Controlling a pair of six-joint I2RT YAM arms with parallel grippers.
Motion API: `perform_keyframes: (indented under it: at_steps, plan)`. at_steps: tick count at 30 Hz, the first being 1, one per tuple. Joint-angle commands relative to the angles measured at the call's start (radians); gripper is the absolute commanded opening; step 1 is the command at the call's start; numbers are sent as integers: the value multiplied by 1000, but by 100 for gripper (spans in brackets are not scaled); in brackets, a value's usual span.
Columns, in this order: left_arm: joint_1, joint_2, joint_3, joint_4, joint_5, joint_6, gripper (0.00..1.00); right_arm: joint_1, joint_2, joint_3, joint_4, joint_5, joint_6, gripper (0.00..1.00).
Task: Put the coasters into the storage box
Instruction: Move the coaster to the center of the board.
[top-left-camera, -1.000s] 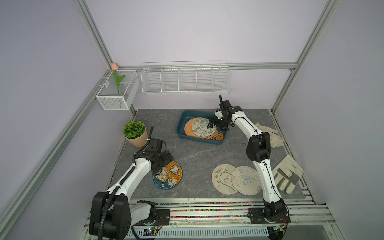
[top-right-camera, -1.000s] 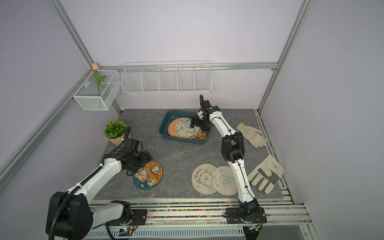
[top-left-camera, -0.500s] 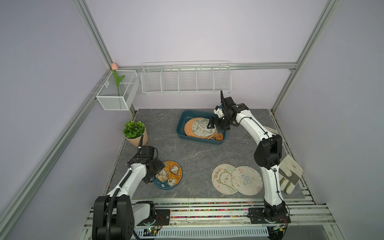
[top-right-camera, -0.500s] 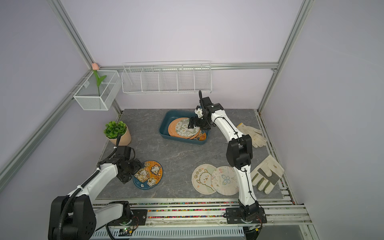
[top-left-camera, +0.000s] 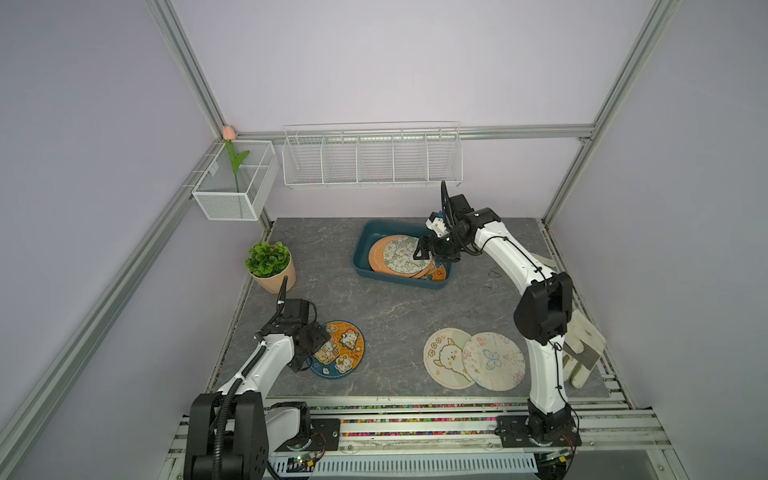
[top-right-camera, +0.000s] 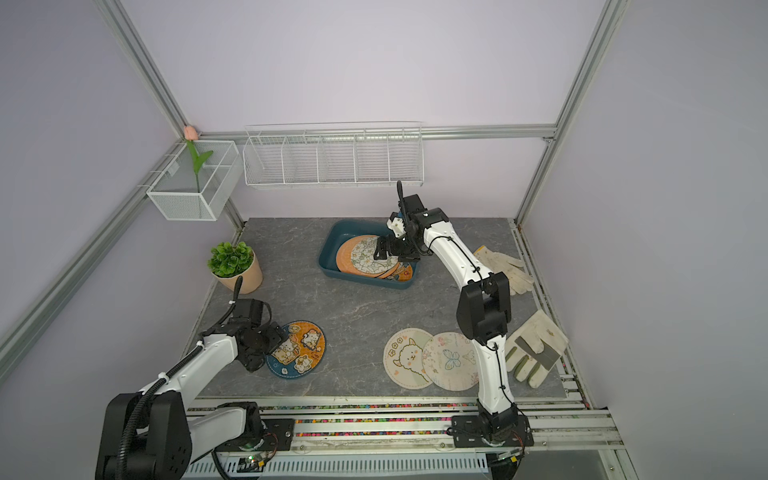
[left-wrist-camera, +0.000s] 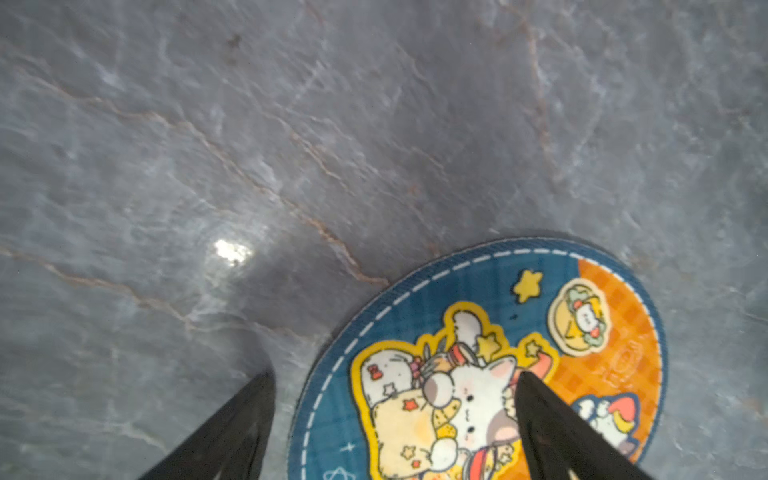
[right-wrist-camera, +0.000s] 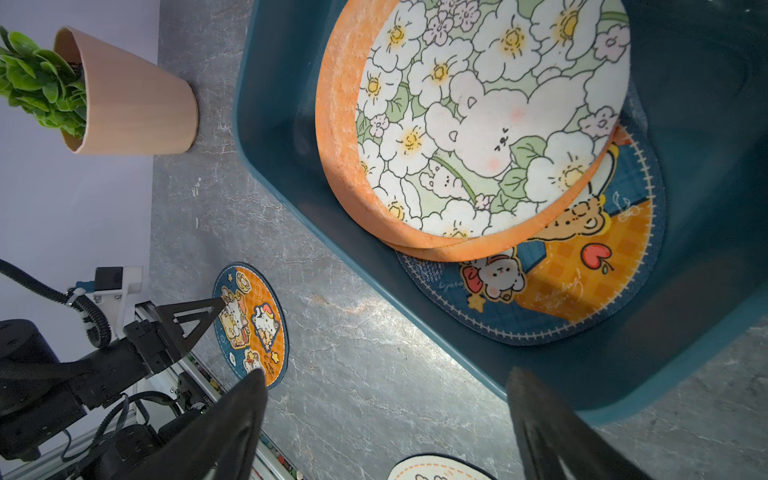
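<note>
While the left gripper (left-wrist-camera: 395, 376) stands wide at the near left, one finger beside the cat coaster (top-left-camera: 338, 349) and the other over its print, it grips nothing. At the near right, the alpaca coaster (top-left-camera: 446, 357) and the butterfly coaster (top-left-camera: 494, 360) lie overlapping. Farther back, the storage box (top-left-camera: 365, 237) holds a flower coaster (top-left-camera: 401, 253) atop orange coasters (right-wrist-camera: 332, 124), over a bear coaster (right-wrist-camera: 561, 282) whose cursive script is too small to read. The right gripper (right-wrist-camera: 386, 374) hangs spread and empty above the box's right end
</note>
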Motion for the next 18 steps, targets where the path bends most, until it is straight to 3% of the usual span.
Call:
perform_keyframes:
  at_steps: [1, 6, 10, 18]
  plan:
    - [-35, 10, -51, 23, 116, -8, 90, 1, -51, -17, 9, -29, -25, 92]
    - [-137, 9, -57, 51, 151, -55, 90, 2, -56, -33, 14, -39, -25, 92]
    - [-154, 22, -45, 74, 181, -50, 90, 4, -63, -53, 22, -45, -25, 92]
    - [-284, 155, 34, 157, 215, -60, 90, 10, -113, -137, 34, -57, -25, 92]
